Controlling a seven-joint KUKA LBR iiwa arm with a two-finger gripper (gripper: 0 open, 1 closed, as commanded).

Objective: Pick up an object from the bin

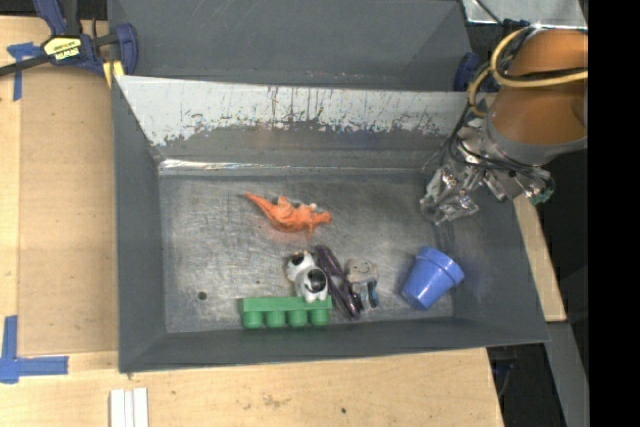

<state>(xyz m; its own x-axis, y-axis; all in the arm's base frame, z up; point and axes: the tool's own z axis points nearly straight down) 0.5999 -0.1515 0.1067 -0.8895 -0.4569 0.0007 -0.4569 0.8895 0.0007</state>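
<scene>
- Though the grey metal bin [135,245] has a wide floor, its few loose things lie mostly toward the front edge.
- An orange toy lizard [289,212] lies alone near the middle of the floor.
- A green studded block [285,314] lies flat against the front wall.
- Just behind the block is a small heap: a white and black round thing [308,277], dark stick-like pieces [340,285], and a small metal bit [362,269].
- A blue cup [431,277] lies tipped on its side at the front right, apart from the heap.
- Reaching in from the right, the arm's orange-covered wrist [535,100] hangs above the bin's right wall.
- Its gripper [450,195] points down over bare floor by that wall, behind the blue cup, which is the nearest thing.
- Whether the gripper is open or closed cannot be told.
</scene>
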